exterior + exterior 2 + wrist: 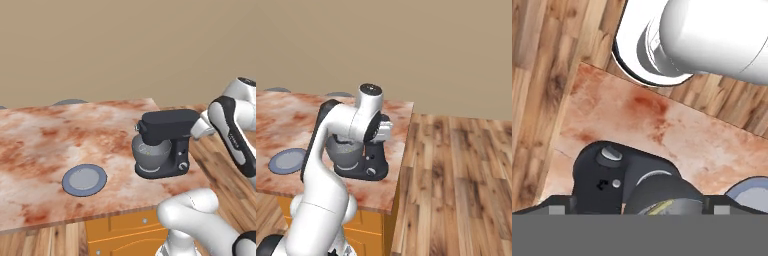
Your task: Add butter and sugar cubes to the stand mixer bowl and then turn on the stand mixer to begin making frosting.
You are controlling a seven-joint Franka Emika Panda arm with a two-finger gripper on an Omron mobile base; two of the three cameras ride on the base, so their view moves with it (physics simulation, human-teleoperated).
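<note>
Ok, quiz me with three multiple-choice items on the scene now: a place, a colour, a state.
1. Where is the plate?
A) on the counter, left of the stand mixer
B) under a pan
C) on the floor
2. The stand mixer's colour?
A) red
B) white
C) dark charcoal
3. The tool?
A) shut on a cup
B) open, holding nothing
C) shut on a spoon

1 A: it lies flat left of the mixer. 2 C: its body is near black. 3 B: the tips stand wide apart in the hand view.
</note>
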